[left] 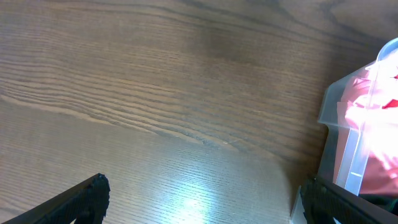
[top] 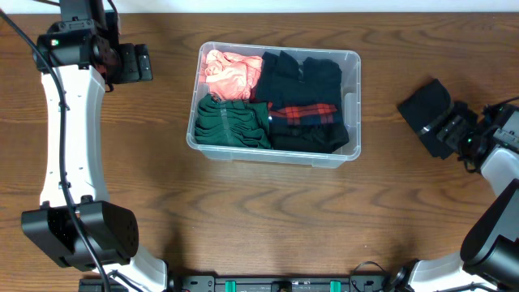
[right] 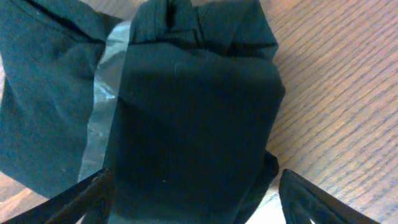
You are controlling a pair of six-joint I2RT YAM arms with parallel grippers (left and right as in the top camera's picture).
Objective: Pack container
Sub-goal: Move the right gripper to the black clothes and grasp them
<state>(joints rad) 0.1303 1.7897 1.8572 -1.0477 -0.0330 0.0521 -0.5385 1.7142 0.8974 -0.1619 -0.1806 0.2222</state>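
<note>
- Clear plastic container [top: 352, 97], rectangular with rounded corners, sits near the middle of a brown wood-grain table [top: 259, 219], slightly towards the far edge.
- Four folded garments fill the container, one in each quarter in the overhead view:
  - far left, a pink garment [top: 229, 75]
  - far right, a black garment [top: 300, 77]
  - near left, a dark green garment [top: 229, 123]
  - near right, a dark garment with a red plaid band [top: 304, 115]
- The left gripper [top: 139, 62] hangs over bare table, just beside the container's far-left corner and apart from it.
- In the left wrist view, its black fingers [left: 87, 194] stand wide apart with only wood between them. The container's corner, with pink cloth behind the clear wall, shows at the right edge.
- A black bundle [top: 423, 104] of folded cloth lies on the table, well to the right of the container.
- The right gripper [top: 438, 123] is at this bundle.
- In the right wrist view, its jaws are spread with one finger on each side of the dark cloth. A sliver of table shows between the cloth and the right-hand finger, so the bundle is straddled rather than pinched.
</note>
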